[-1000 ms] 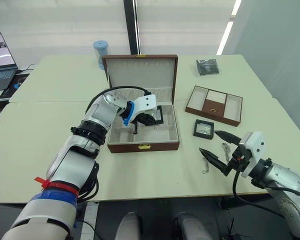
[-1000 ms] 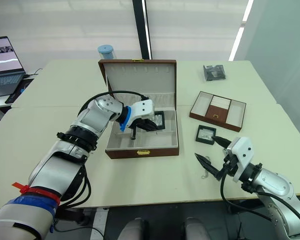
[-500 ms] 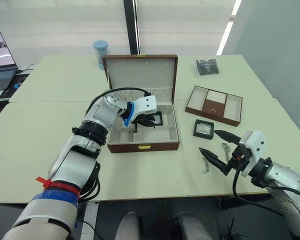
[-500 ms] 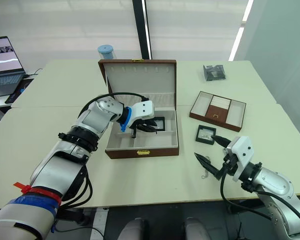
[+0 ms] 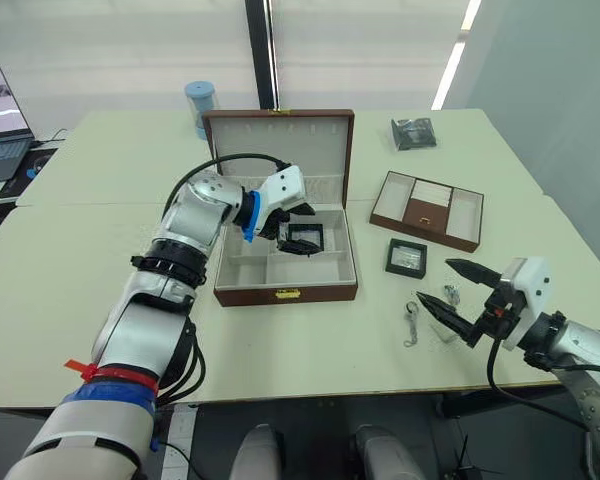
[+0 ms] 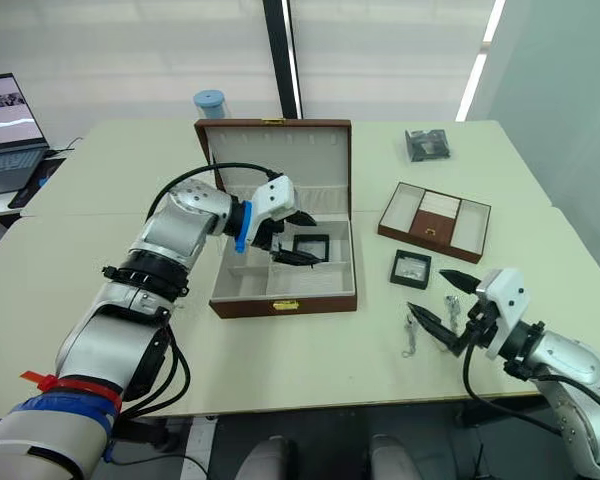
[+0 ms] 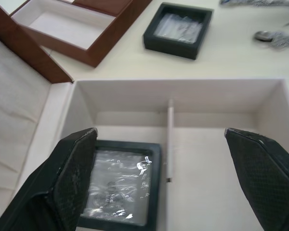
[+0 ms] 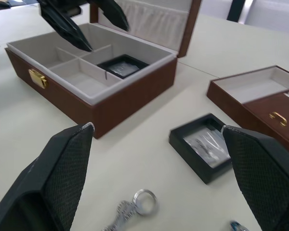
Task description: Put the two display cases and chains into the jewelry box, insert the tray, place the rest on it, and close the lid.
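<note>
The jewelry box (image 5: 285,262) stands mid-table with its lid (image 5: 278,150) upright. One display case (image 5: 302,237) lies in the box's back right compartment. My left gripper (image 5: 302,229) hovers open just above it, holding nothing; the left wrist view shows that case (image 7: 118,190) below the spread fingers. The other display case (image 5: 406,258) rests on the table right of the box, below the tray (image 5: 427,210). Two chains (image 5: 412,323) (image 5: 450,295) lie near the front right. My right gripper (image 5: 433,280) is open and empty, low over the table beside them.
A blue cup (image 5: 201,105) stands behind the box's lid. A black packet (image 5: 415,132) lies at the back right. A laptop (image 5: 0,120) sits on the far left table. The table's front edge runs close under my right arm.
My left gripper has opened and let go of the display case, which now lies in the box, and has lifted a little. My right arm has drifted slightly right.
</note>
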Robot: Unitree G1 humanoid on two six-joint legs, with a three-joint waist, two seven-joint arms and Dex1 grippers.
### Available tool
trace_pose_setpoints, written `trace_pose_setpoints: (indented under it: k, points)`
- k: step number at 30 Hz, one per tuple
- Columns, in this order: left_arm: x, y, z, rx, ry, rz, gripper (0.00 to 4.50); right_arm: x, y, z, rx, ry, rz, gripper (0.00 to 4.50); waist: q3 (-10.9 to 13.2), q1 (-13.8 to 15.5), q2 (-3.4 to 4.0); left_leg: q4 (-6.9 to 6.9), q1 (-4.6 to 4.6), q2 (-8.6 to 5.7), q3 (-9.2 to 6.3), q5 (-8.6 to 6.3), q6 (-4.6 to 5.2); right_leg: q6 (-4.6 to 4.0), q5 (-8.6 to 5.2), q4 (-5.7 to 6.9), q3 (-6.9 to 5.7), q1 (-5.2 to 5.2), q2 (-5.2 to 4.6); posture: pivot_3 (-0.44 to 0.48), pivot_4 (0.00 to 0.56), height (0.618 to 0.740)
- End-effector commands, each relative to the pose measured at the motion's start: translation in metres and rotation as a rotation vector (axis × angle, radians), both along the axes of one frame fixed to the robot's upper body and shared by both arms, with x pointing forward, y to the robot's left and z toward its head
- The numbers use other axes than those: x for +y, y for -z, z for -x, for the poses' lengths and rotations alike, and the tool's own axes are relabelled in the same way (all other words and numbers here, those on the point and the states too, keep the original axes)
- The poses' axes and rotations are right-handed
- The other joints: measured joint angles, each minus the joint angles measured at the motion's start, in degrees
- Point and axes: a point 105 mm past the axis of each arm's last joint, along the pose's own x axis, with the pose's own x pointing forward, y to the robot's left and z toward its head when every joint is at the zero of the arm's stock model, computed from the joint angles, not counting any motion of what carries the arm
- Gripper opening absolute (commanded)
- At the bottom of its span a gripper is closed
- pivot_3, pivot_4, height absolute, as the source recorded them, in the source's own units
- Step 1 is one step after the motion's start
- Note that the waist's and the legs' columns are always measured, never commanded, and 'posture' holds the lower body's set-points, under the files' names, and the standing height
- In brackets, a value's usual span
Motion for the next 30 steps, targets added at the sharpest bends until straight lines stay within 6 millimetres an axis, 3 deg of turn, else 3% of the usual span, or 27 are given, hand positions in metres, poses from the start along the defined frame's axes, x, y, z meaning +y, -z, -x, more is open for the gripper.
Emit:
trace_pose_setpoints:
  k: [1, 5, 10, 19, 26, 30]
  points:
    - [0.025, -0.019, 0.017, 0.029, -0.049, 0.111, 4.38, -0.024, -0.008, 0.000, -0.007, 0.026, 0.013, 4.50, 0.01, -0.04, 0.02, -0.01, 0.02, 0.03, -0.01, 0.00, 0.00, 0.00, 0.00, 0.00, 0.02, 0.00, 0.02, 0.000, 0.150, 0.740]
    - [0.064, -0.015, 0.037, 0.078, -0.193, 0.158, 4.38, -0.048, -0.006, -0.006, 0.017, 0.070, 0.048, 4.50, 0.01, 0.28, 0.04, 0.04, 0.00, 0.07, -0.14, 0.00, 0.00, -0.01, 0.00, 0.02, -0.04, 0.05, 0.02, 0.000, 0.150, 0.740]
    - [0.127, -0.002, 0.062, 0.107, -0.453, 0.151, 4.38, -0.071, -0.005, -0.015, 0.040, 0.104, 0.096, 4.50, 0.02, 0.27, 0.05, 0.03, 0.03, 0.12, -0.11, 0.00, 0.00, -0.01, -0.01, 0.01, 0.01, 0.08, -0.09, 0.000, 0.150, 0.740]
    - [0.223, 0.023, 0.114, 0.102, -0.856, 0.051, 4.38, -0.096, -0.001, -0.027, 0.076, 0.116, 0.143, 4.50, 0.04, 0.38, 0.08, -0.02, 0.05, 0.17, -0.07, -0.01, 0.01, -0.01, -0.01, -0.02, 0.01, 0.08, -0.37, 0.000, 0.150, 0.740]
    - [0.268, 0.033, 0.146, 0.099, -1.060, 0.011, 4.38, -0.102, 0.002, -0.034, 0.096, 0.112, 0.161, 4.50, 0.05, 0.47, 0.09, -0.06, 0.05, 0.16, -0.09, -0.01, 0.01, -0.01, -0.01, -0.02, -0.07, 0.07, -0.64, 0.000, 0.150, 0.740]
    - [0.276, 0.034, 0.153, 0.091, -1.098, 0.004, 4.38, -0.104, 0.002, -0.036, 0.095, 0.116, 0.152, 4.50, 0.05, 0.50, 0.09, -0.07, 0.06, 0.09, -0.04, -0.01, 0.01, -0.01, -0.01, -0.03, -0.05, 0.08, -0.75, 0.000, 0.150, 0.740]
